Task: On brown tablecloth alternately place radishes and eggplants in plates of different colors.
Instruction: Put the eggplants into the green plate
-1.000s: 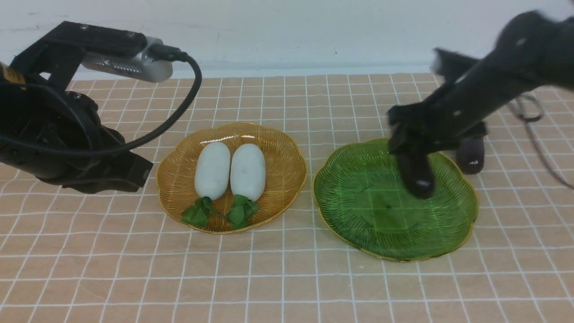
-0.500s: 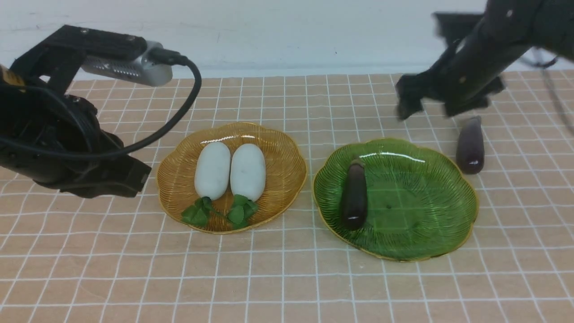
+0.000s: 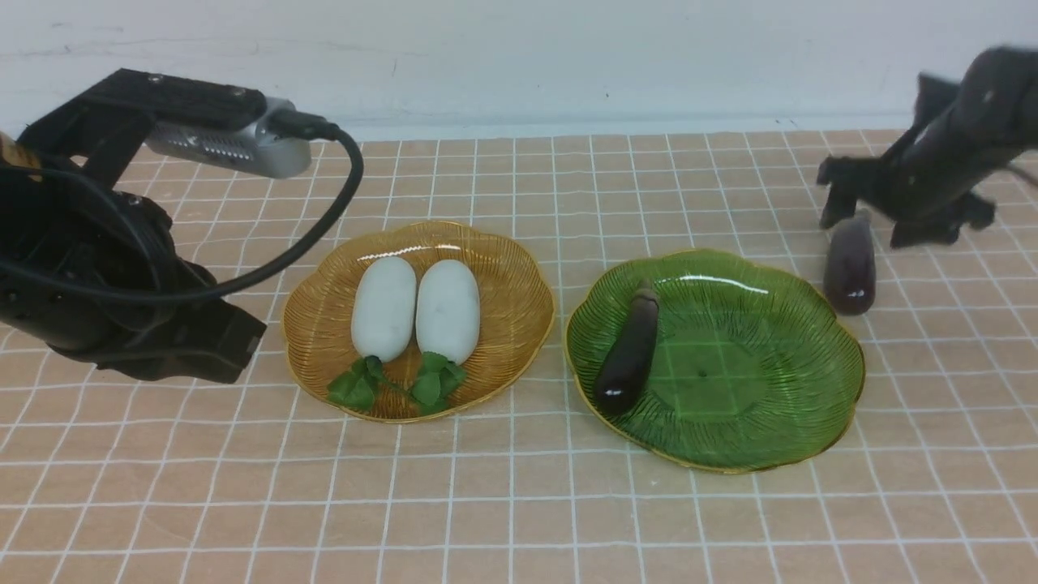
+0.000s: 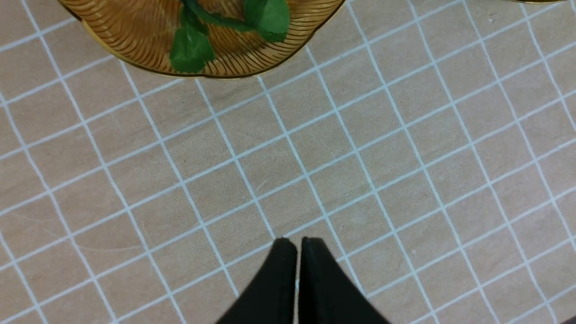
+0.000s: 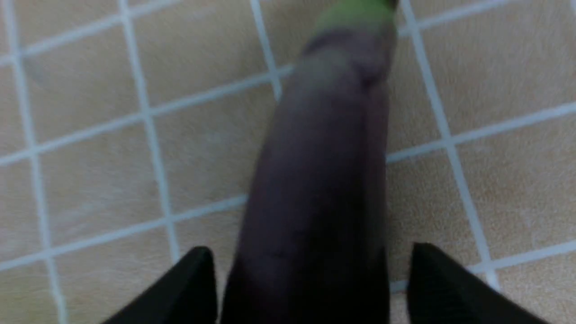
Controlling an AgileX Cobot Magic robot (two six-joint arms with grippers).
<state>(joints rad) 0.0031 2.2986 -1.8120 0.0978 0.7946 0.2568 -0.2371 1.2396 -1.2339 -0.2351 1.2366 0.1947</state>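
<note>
On the brown tablecloth (image 3: 519, 503), two white radishes (image 3: 384, 308) (image 3: 448, 310) lie side by side in the amber plate (image 3: 507, 276). One dark eggplant (image 3: 628, 350) lies tilted in the left part of the green plate (image 3: 770, 365). The second eggplant (image 3: 849, 264) lies on the cloth just right of the green plate. My right gripper (image 3: 884, 221) is open and low over its far end; in the right wrist view the eggplant (image 5: 324, 148) lies between the spread fingers of the gripper (image 5: 310, 252), blurred. My left gripper (image 4: 293, 243) is shut and empty over bare cloth, near the amber plate (image 4: 135, 49).
The left arm (image 3: 122, 276) with its camera and cable hangs at the left of the amber plate. A white wall runs behind the cloth's far edge. Radish leaves (image 4: 191, 42) show at the plate's near rim.
The right gripper let one eggplant go into the green plate, where it rolled to a tilt. The gripper then rose, swung right and came down open over the second eggplant. The left arm barely moved.
</note>
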